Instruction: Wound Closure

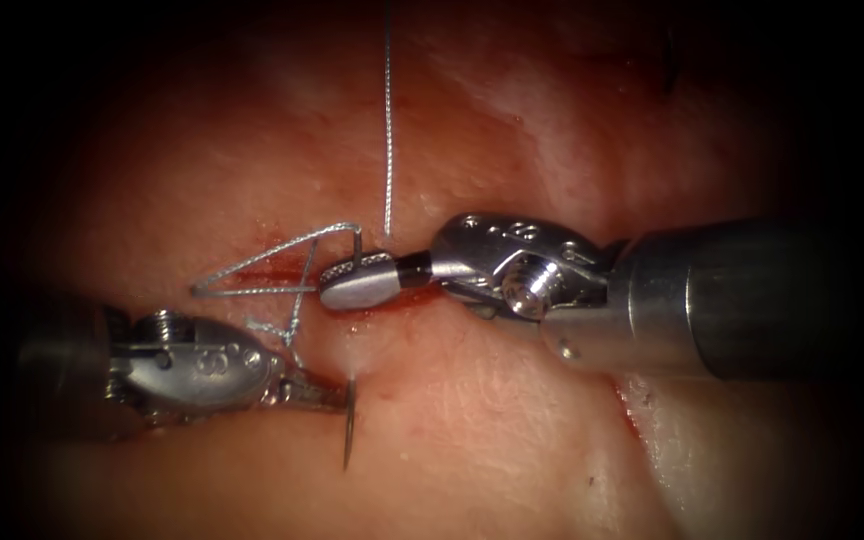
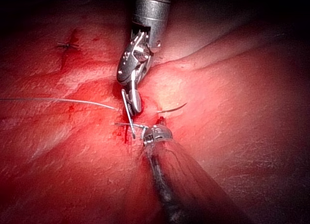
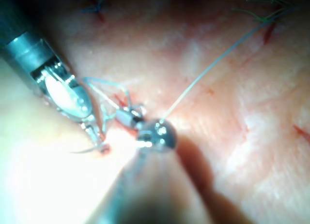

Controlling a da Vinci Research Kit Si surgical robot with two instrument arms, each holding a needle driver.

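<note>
In the endoscope view we see the left gripper [image 1: 327, 393] at the needle's pointed end, where it comes out of the tissue. The needle comes out of the tissue [image 1: 472, 440], tip pointing toward its near edge, on the near side of the cut [image 1: 282, 268]. The right gripper [image 1: 357, 281] lies across the cut with its jaws together on the needle's blunt end, from which the thread loops off to the left. One strand runs straight toward the far edge of the tissue, and other strands fan out to the left over the cut. We judge this to be a stitch being made: the right gripper holds the needle's blunt end while the left one is at its tip. We think the next move calls for the right gripper to let go and the needle to be drawn on through, without dragging the needle tip across the tissue.

In the left wrist view the right gripper [image 2: 131, 120] stands over the wound with thread [image 2: 58, 100] trailing away. The needle [image 2: 172, 108] shows as a dark arc coming out of the tissue, beside red fluid [image 2: 123, 137].

In the right wrist view the left gripper [image 3: 97, 137] pinches the needle [image 3: 83, 149], and the thread [image 3: 213, 64] stretches off from the right gripper [image 3: 130, 118] across the tissue.
</note>
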